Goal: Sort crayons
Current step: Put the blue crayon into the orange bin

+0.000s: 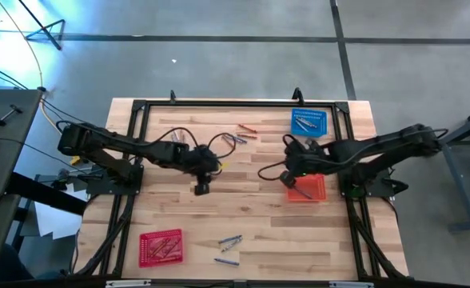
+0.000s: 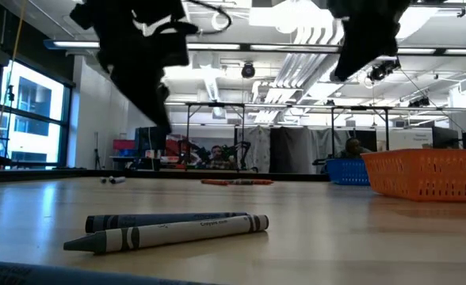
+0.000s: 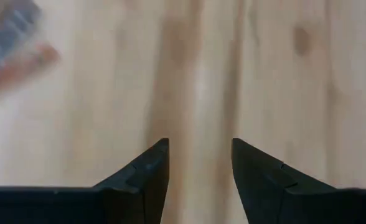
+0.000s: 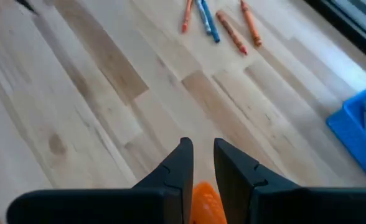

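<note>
Sorting partway: some crayons already in blue basket [image 1: 308, 122] w/ more in red basket [image 1: 161, 246]; loose crayons [image 1: 240, 133] left on counter [image 1: 251, 240]; right claw [image 4: 201, 163] slightly open, empty, over orange basket [image 1: 307, 187]; left claw [image 3: 198, 163] spread, empty.

Two dark, near-black jointed arms show in the overhead picture, the left arm [image 1: 131, 150] at centre left and the right arm [image 1: 379, 148] at centre right, each trailing looped black cable. A green light glows on the right one. In the wrist pictures the fingers [image 3: 147, 177] are matte black, wedge-shaped, tapering to pointed tips [image 4: 175, 171].
</note>
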Tool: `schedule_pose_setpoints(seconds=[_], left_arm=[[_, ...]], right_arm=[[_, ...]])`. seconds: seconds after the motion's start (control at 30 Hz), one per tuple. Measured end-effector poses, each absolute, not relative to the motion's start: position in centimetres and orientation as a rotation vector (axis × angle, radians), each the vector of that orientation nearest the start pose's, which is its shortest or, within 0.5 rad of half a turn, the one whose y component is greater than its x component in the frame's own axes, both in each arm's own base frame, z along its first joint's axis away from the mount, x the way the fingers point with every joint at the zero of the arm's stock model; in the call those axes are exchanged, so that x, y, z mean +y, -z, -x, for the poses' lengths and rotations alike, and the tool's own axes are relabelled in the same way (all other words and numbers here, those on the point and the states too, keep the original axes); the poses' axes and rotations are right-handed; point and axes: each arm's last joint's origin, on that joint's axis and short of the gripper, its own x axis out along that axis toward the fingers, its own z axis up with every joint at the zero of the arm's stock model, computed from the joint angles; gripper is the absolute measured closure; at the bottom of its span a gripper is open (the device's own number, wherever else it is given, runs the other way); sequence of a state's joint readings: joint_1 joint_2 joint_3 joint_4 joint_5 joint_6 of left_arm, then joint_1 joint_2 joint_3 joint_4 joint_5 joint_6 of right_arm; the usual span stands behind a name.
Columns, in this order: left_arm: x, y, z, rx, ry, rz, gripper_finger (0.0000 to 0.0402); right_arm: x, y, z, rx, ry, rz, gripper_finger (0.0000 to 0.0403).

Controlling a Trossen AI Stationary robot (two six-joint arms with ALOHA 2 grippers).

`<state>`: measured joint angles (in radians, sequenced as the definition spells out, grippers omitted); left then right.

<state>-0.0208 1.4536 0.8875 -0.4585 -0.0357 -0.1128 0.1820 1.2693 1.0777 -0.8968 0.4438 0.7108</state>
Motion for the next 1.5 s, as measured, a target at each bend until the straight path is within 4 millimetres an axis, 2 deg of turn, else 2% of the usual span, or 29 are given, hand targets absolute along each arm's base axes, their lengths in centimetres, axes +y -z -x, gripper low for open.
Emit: schedule_pose_setpoints(seconds=[0.1,0.3,0.43,0.6,0.77,1.0,1.27,1.5], left_arm=[[-1.2,-20.0,-27.4,1.075,0.037,0.155,0.0245],[-4.4,-20.4,-27.7,1.025,0.236,0.183,0.0245],[-6.6,-20.4,-27.8,0.994,0.304,0.175,0.0245],[-8.8,-19.5,-28.2,0.993,0.359,0.162,0.0245],[-10.9,-18.2,-28.5,1.010,0.382,0.187,0.0245],[-13.4,-16.9,-29.1,0.988,0.397,0.243,0.0245],[-14.2,-14.8,-31.9,1.121,0.389,0.187,0.0245],[-15.1,-15.5,-34.8,1.159,0.490,0.176,0.0245]], right_arm=[[2.7,-27.3,-24.9,0.908,0.546,-0.306,0.0345],[3.3,-25.2,-27.6,0.955,0.424,-0.322,0.0345],[4.6,-23.6,-28.9,1.007,0.330,-0.348,0.0345],[7.3,-22.5,-30.0,0.966,0.264,-0.374,0.0345],[10.5,-22.5,-30.0,0.911,0.184,-0.419,0.0345],[12.8,-22.4,-29.7,0.872,0.166,-0.481,0.0345],[14.1,-21.9,-29.2,0.906,0.137,-0.463,0.0345],[14.1,-21.6,-28.8,0.960,0.119,-0.428,0.0345]])
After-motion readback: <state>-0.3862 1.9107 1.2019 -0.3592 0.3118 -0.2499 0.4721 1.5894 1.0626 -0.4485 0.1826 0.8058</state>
